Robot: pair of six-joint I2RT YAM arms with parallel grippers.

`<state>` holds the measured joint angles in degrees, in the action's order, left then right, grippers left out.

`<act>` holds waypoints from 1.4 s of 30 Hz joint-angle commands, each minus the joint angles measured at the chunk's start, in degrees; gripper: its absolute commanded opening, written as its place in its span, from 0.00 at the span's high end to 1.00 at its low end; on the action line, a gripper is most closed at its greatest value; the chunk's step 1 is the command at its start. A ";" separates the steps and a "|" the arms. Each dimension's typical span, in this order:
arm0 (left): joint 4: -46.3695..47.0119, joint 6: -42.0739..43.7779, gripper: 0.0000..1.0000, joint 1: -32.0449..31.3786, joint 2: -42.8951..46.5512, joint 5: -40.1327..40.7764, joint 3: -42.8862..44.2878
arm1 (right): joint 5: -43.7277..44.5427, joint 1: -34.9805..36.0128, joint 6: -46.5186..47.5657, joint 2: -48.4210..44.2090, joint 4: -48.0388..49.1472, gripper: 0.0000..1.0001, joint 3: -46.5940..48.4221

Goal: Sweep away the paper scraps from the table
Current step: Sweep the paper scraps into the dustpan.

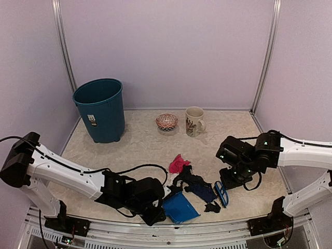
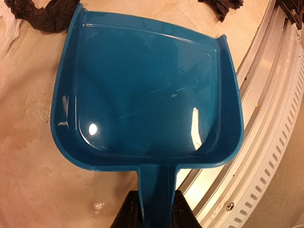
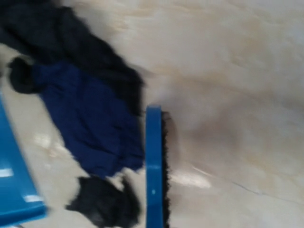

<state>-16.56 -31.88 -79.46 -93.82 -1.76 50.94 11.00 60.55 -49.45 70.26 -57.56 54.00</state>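
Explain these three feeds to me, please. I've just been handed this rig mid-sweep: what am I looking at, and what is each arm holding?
Two robot arms share a table. The wide picture looks down from above and behind them; the other two come from a camera on each wrist. The left gripper clamps the handle of a blue dustpan, which is empty. The right gripper seems to hold a small brush beside the paper scraps. Behind stand a bin, a mug and a small bowl.
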 commanded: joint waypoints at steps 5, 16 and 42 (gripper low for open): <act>0.43 -0.03 1.00 -0.07 -4.75 0.74 2.80 | -2.62 5.12 0.62 9.41 8.05 1.00 6.71; 2.20 -1.04 1.00 0.56 -2.98 1.49 -1.55 | -3.74 8.44 4.18 16.39 8.04 1.00 18.60; -5.06 -14.17 1.00 2.73 13.60 3.31 -13.86 | 13.38 -6.51 34.67 22.22 15.50 1.00 26.42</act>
<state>-15.73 -42.15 -77.54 -81.14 0.64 38.54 25.76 57.25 -26.15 89.60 -51.59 80.73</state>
